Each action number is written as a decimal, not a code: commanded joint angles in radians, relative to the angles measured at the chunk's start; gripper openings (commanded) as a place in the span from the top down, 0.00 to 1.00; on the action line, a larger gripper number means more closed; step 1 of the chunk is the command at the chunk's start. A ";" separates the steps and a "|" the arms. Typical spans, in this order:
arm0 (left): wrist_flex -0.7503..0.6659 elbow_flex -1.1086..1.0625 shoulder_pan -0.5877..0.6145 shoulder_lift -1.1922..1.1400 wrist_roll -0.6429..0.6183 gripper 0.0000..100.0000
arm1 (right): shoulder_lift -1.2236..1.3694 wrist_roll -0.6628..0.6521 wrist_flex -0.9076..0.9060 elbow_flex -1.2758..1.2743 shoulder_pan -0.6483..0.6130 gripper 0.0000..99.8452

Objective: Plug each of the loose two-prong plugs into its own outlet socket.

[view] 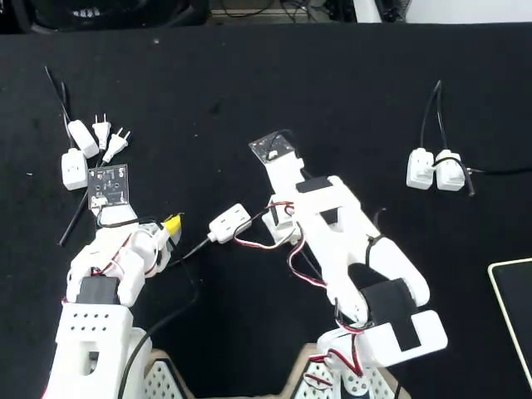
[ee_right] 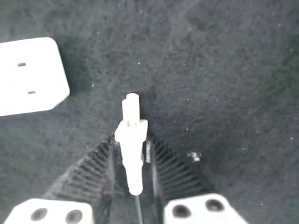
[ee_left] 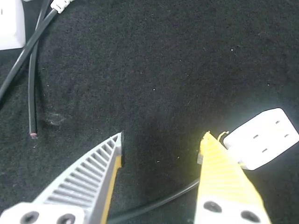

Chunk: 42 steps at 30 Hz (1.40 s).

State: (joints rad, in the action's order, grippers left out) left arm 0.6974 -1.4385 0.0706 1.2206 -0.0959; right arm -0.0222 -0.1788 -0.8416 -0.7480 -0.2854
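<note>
Right wrist view gives you the clearest read: your right pincer (ee_right: 131, 140) is closed on a white two-prong plug (ee_right: 131, 126). It grips the plug's body between two dark ribbed fingers (ee_right: 88, 168), and the prongs point out past the fingertips over the black desk (ee_right: 224, 70). A white socket block (ee_right: 28, 77), two slots showing, lies off to one side of the plug and apart from it. In the high view that same socket block (view: 229, 223) lies near the middle of the desk (view: 349, 83), between your two arms. A black cord (view: 189, 249) trails from it toward the left arm. Your left pincer (ee_left: 162, 136) is wide open with nothing in it, one grey finger (ee_left: 100, 163) and one yellow finger (ee_left: 219, 172) over the black cloth. The socket block (ee_left: 261, 137) lies just beside the yellow finger's tip, and the cord (ee_left: 159, 203) runs across the gap between the fingers. At the far left of the desk you have a loose plug (view: 100, 129) and a second loose plug (view: 118, 143) close together, near a second socket (view: 73, 169). At the far right, two white socket (view: 420, 168) blocks lie side by side.
</note>
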 commanded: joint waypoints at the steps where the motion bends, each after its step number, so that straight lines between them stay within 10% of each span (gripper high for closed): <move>1: -0.005 0.027 0.005 0.011 0.006 0.73 | -0.012 0.095 0.006 0.051 -0.025 0.98; 7: -0.005 0.027 0.004 0.011 0.006 0.73 | 0.004 0.193 0.012 0.039 -0.031 0.86; 28: -0.005 0.028 0.001 0.011 0.006 0.73 | -0.355 0.040 0.072 -0.145 -0.038 0.99; 33: -0.005 0.031 0.001 0.011 0.005 0.73 | -0.493 -0.086 0.169 -0.254 -0.224 0.99; 42: -0.002 0.025 -0.038 0.011 -0.026 0.73 | -0.544 0.060 0.459 -0.435 -0.382 0.99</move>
State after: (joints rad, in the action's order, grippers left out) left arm 0.6974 -1.4385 0.0706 1.2206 -0.0959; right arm -0.4933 -0.1450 -0.6160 -1.0656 -0.6107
